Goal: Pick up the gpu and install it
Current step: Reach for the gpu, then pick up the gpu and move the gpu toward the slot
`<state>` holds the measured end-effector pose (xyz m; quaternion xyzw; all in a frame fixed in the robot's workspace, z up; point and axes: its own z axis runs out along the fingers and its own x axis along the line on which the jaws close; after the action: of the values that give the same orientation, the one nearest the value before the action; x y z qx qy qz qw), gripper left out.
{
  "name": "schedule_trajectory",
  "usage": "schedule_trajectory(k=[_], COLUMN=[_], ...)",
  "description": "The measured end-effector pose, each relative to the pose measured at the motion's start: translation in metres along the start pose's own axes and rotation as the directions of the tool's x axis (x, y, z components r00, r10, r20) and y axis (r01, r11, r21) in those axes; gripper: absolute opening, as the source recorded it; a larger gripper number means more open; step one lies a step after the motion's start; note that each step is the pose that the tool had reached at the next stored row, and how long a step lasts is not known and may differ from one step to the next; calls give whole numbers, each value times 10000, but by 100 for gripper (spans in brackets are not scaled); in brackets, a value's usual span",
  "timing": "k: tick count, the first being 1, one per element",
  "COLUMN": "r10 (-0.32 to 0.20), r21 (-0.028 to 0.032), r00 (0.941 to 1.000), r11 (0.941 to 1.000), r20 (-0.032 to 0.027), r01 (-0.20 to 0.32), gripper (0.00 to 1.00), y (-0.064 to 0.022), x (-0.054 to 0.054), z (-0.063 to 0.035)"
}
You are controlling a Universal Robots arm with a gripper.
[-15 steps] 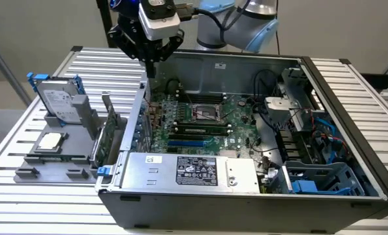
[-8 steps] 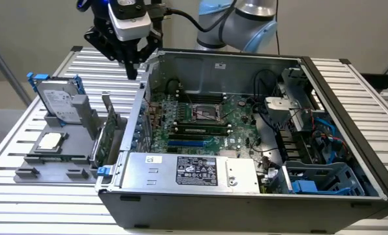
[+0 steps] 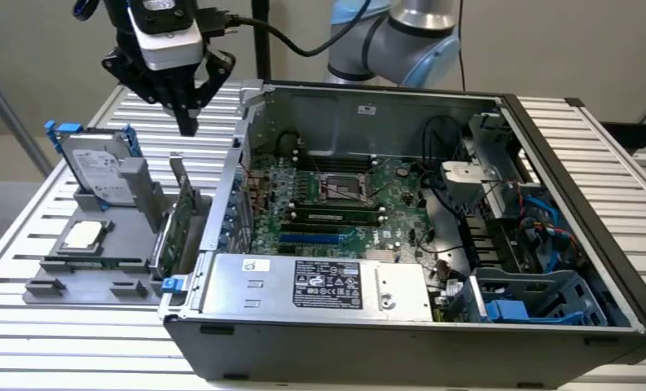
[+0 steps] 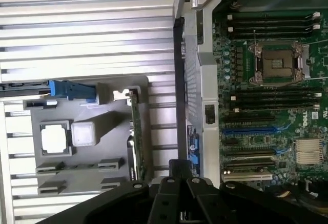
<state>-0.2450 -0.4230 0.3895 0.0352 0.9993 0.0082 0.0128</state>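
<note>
The gpu stands on edge in a grey holder tray at the exterior view's left, just outside the open computer case. Its green board faces the case. In the wrist view the gpu appears as a thin green strip seen edge-on. My gripper hangs well above the gpu, fingers pointing down, shut and holding nothing. In the wrist view the gripper sits over the gap between the holder and the case wall.
On the same holder are a silver hard drive in a blue frame and a square processor. Inside the case lie the motherboard, its blue slot, memory sticks and a power supply.
</note>
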Motion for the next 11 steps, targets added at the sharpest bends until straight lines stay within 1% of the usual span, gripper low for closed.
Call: schedule_trajectory(k=[4,11], r10=[-1,-1], r21=[25,31], r00=[10000,10000], r11=[10000,10000], r20=[1,1], r01=[1,1], gripper=[0,0], y=[-15,-40], x=[184,504], z=[44,161])
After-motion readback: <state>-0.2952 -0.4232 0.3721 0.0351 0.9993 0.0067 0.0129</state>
